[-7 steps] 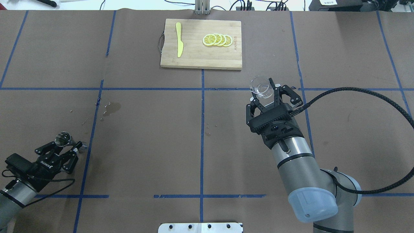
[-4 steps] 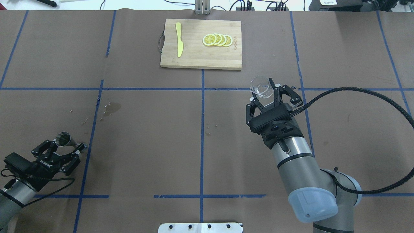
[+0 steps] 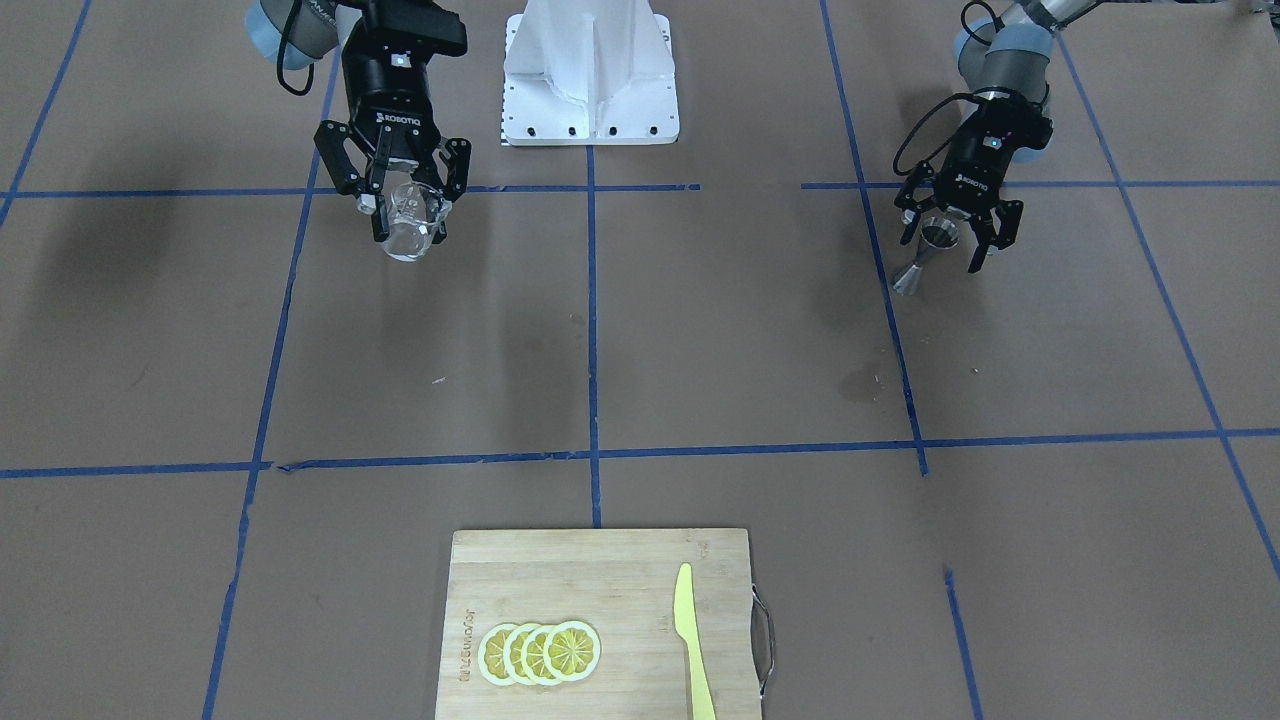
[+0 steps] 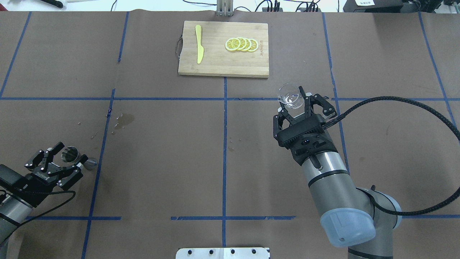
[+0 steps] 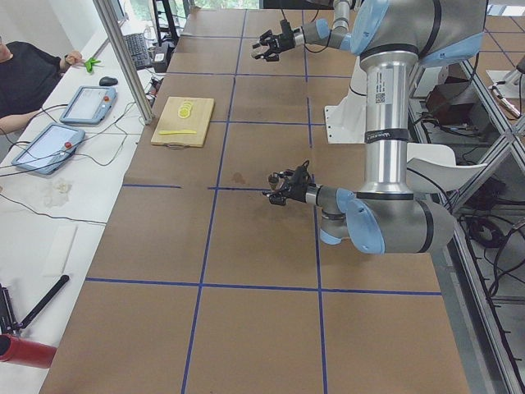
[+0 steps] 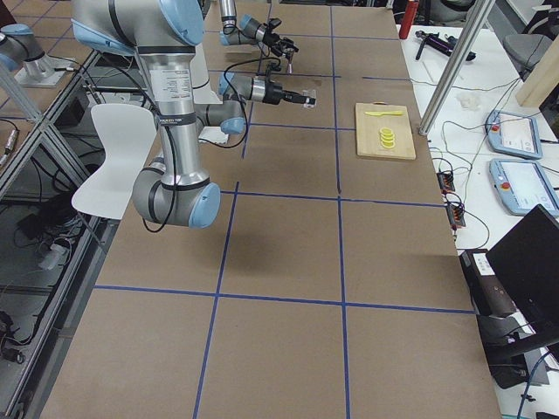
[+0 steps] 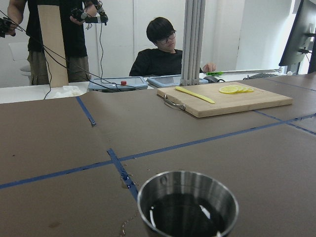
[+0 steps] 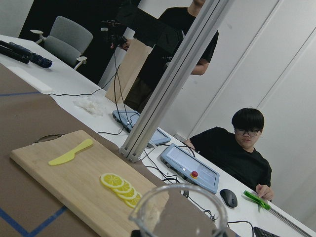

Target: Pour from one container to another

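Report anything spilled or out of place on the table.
A dark wet stain with scattered droplets marks the brown table cover beside the blue tape line, beyond the jigger. It looks like spilled liquid. Nothing else stands out.

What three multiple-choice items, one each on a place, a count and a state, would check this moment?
1. Where does the yellow knife lie?
A on the cutting board
B on the bare table
C in a gripper

2. How many lemon slices are there?
A two
B four
C six

3. What is the right gripper doing?
A hanging open and empty
B shut on the clear cup
C shut on the knife

Key: A, the knife rests on the board, apart from the slices; B, four overlapping slices show; B, its fingers clasp the cup.
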{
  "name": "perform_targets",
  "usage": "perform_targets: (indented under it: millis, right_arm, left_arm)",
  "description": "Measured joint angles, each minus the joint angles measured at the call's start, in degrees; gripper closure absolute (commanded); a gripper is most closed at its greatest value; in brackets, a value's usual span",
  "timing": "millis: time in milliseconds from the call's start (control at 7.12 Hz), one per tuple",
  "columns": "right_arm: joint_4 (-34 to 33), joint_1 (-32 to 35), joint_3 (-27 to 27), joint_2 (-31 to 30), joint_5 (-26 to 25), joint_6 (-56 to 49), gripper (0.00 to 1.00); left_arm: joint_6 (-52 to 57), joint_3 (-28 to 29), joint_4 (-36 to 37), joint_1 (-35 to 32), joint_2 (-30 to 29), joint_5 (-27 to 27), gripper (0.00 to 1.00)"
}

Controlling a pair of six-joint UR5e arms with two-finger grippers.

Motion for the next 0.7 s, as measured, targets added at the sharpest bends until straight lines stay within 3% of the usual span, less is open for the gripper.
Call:
perform_targets:
  millis: [422, 703]
  right_arm:
    - [0.00, 0.02, 0.30, 0.05, 0.00, -0.07, 1.00]
    - [0.00, 0.00, 0.32, 0.03, 0.00, -0.08, 1.00]
  left_arm:
    - [0.14, -3.71, -0.38, -0.41, 0.03, -0.07, 0.00]
    - [0.81, -5.13, -0.30, -2.86, 0.63, -3.30, 0.00]
